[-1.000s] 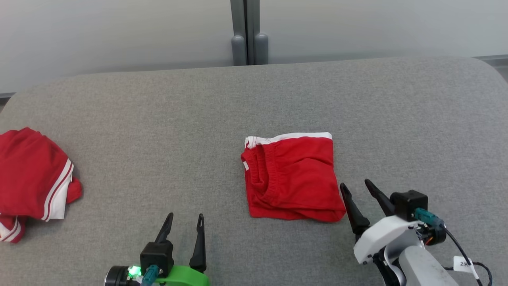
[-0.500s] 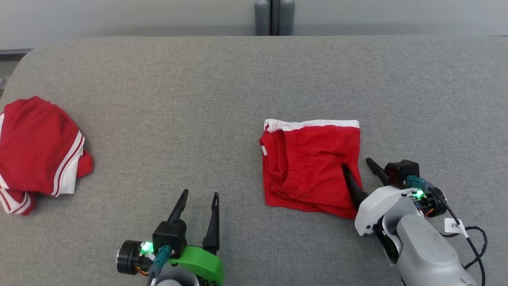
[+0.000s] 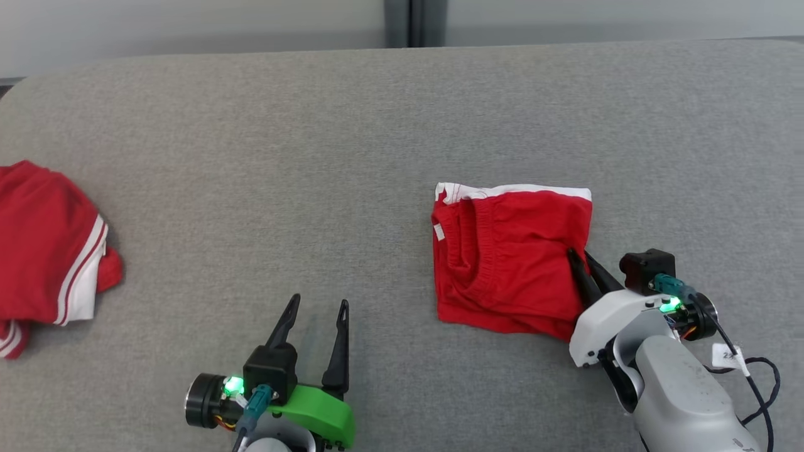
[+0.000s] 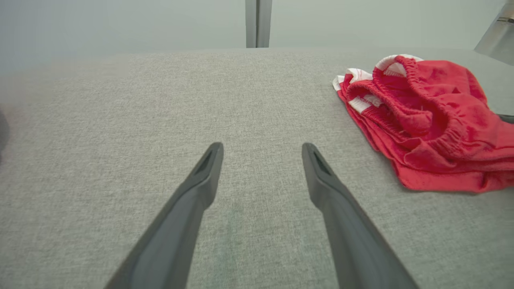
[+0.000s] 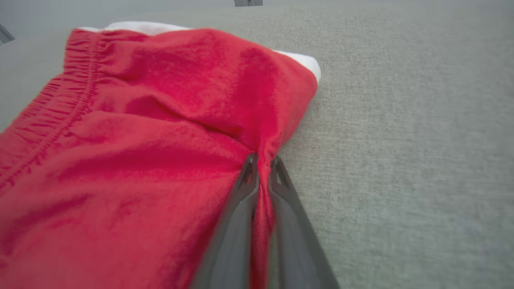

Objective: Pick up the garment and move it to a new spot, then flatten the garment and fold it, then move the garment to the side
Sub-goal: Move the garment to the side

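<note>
The garment [image 3: 509, 257] is a folded pair of red shorts with white trim, lying right of centre on the grey cushioned surface [image 3: 314, 157]. My right gripper [image 3: 579, 256] is shut on the garment's right edge; in the right wrist view a pinch of red cloth [image 5: 263, 176] is squeezed between the two fingers, with folds of the garment [image 5: 140, 140] running up and left. My left gripper [image 3: 317, 307] stands open over bare surface left of the garment, nothing between its fingers. The left wrist view shows that gripper [image 4: 261, 150] wide apart and the garment [image 4: 433, 120] off to the right.
A second red garment with white stripes [image 3: 44, 251] lies bunched at the far left edge. A pale wall with a grey post [image 3: 408, 22] runs behind the surface. Bare grey fabric stretches between the two garments and to the right of my right arm.
My right gripper moved onto the garment's right edge and closed on it, puckering the cloth. The head camera shifted. The left gripper stayed open.
</note>
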Robot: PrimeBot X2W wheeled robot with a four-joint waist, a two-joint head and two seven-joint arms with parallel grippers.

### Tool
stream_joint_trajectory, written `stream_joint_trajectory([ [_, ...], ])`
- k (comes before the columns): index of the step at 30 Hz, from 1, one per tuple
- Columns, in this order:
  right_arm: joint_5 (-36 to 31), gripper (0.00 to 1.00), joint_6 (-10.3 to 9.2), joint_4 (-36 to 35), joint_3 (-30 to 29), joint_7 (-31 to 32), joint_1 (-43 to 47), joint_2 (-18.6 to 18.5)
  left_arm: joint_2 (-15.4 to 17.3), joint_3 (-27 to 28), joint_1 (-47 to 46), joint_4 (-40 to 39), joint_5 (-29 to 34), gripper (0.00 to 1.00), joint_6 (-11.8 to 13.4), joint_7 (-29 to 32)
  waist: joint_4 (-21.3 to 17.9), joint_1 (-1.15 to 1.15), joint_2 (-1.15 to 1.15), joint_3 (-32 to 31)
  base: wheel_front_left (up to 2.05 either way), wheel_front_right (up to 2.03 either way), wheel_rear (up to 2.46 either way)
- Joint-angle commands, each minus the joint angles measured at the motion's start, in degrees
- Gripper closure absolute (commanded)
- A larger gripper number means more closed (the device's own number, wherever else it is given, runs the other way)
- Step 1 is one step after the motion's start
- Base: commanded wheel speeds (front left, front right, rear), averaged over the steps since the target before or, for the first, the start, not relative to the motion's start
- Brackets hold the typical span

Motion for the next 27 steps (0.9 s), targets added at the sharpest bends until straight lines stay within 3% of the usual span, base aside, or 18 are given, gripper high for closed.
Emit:
stream_joint_trajectory([
  [1, -0.2, 1.0, -0.21, 0.0, -0.2, 0.1, 1.4, -0.6, 0.2, -0.1, -0.6, -0.1, 0.4, 0.0, -0.3, 0.0, -5.9, 0.0, 0.0, -1.5, 0.0, 0.0, 0.0],
  [11, 1.8, 1.0, -0.16, -1.6, 2.0, 0.0, 3.0, -0.4, 0.3, -4.3, -2.6, 0.1, 0.6, 0.0, -1.8, 0.0, -21.2, 0.0, 0.0, -2.0, 0.0, 0.0, 0.0],
  [17, 4.3, 1.0, -0.16, -2.3, 4.8, 0.0, 4.0, -0.4, 0.3, -4.9, -2.6, 0.4, 0.6, 0.0, -1.5, 0.0, -28.8, 0.0, 0.0, -2.2, 0.0, 0.0, 0.0],
  [22, 5.7, 1.0, -0.16, -3.1, 6.5, 0.0, 4.6, -0.4, 0.3, -4.5, -3.0, 0.7, 1.5, 0.0, -1.8, 0.0, -33.1, 0.0, 0.0, -1.5, 0.0, 0.0, 0.0],
  [27, 5.4, 1.0, -0.16, -3.8, 5.6, 0.0, 4.6, -0.4, 0.3, -4.2, -3.9, 0.8, 2.2, 0.0, -2.3, 0.0, -33.5, 0.0, 0.0, -0.1, 0.0, 0.0, 0.0],
])
